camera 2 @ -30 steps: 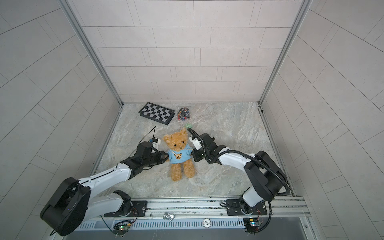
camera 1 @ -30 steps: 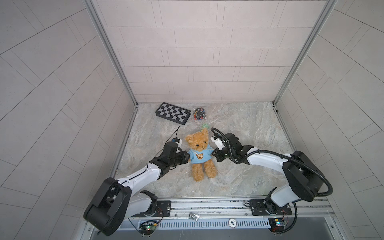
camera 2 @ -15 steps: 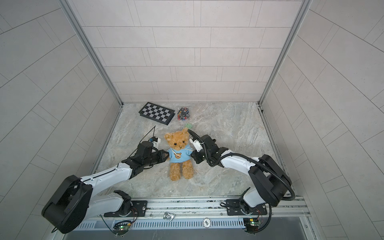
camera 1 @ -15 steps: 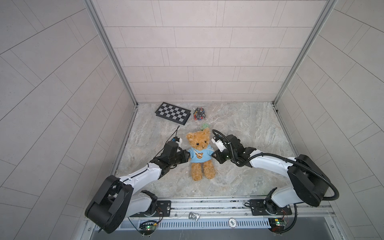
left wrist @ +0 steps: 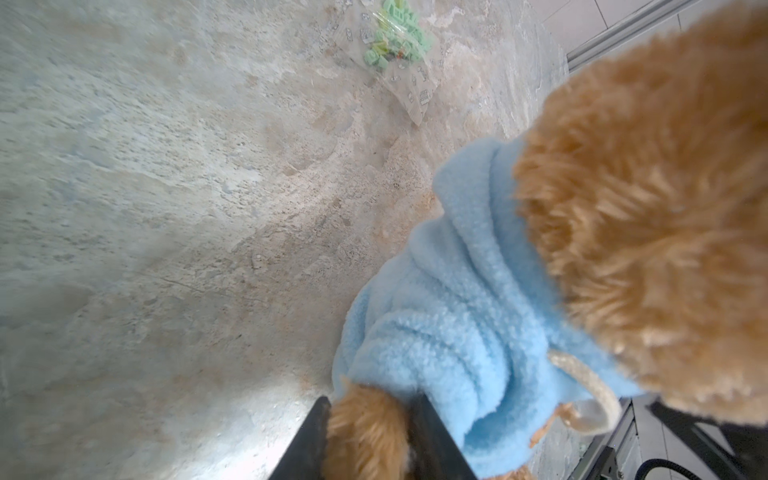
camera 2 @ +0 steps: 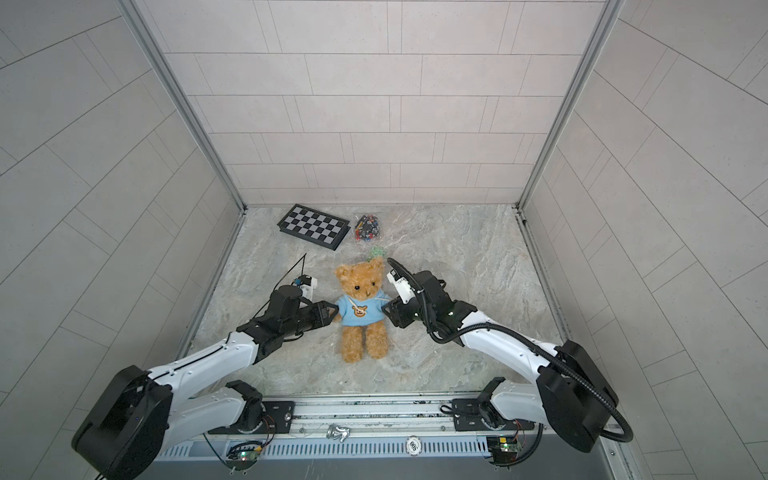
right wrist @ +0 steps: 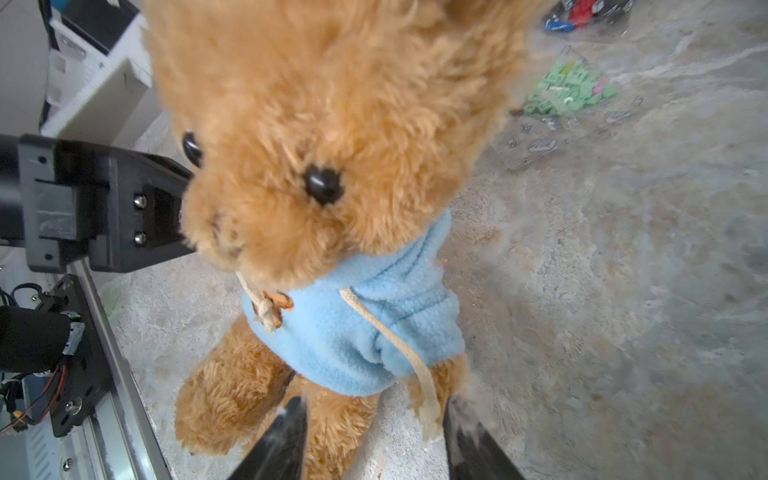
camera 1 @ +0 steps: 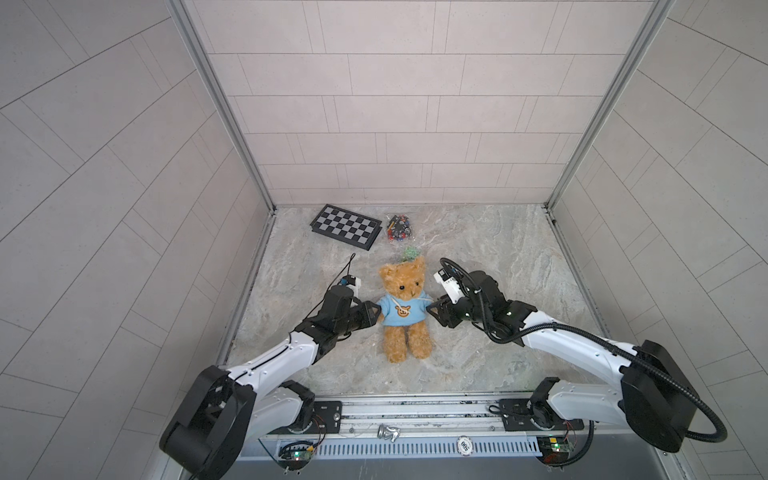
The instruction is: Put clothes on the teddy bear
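Both top views are centred on the golden-brown fluffy plush teddy bear, upright on the marbled bench, judged light, squashy and best held by its paws: one is faced by the spread right pincer, while whether the other is pinched by the left pincer cannot be told.

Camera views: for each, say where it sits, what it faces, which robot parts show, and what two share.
Top views: high up front, looking down on the teddy bear; both arms show.
Left wrist: on left arm, facing the hoodie; left gripper flanks a paw.
Right wrist: on right arm, facing the bear's face; right gripper tips show.
Shared: both wrist views catch the green bag.
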`<move>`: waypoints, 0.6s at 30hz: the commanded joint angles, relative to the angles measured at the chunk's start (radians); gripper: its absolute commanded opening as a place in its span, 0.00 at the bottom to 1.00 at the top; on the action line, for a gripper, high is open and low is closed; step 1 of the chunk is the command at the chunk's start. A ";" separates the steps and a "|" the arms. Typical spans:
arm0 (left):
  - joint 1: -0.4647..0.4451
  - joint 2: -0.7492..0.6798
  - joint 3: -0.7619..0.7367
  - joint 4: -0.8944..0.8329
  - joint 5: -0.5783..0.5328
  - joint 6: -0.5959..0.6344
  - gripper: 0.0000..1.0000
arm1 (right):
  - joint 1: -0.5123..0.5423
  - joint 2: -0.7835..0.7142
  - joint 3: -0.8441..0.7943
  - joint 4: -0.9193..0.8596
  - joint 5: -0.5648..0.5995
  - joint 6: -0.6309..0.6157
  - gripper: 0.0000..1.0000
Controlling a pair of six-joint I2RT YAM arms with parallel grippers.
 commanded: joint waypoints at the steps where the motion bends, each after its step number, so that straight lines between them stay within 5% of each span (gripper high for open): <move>1: -0.007 -0.050 -0.014 -0.058 -0.014 0.015 0.40 | 0.005 -0.079 -0.021 -0.064 0.046 -0.009 0.56; 6: -0.005 -0.101 -0.013 -0.100 -0.010 0.030 0.50 | 0.005 -0.233 -0.089 -0.072 0.124 -0.006 0.57; 11: 0.014 -0.195 -0.016 -0.176 -0.056 0.063 0.67 | -0.012 -0.393 -0.137 -0.136 0.287 -0.028 0.81; 13: 0.027 -0.252 -0.005 -0.238 -0.108 0.104 0.76 | -0.049 -0.426 -0.148 -0.144 0.312 -0.036 0.99; 18: 0.090 -0.388 0.009 -0.337 -0.235 0.148 1.00 | -0.168 -0.473 -0.175 -0.122 0.348 -0.052 1.00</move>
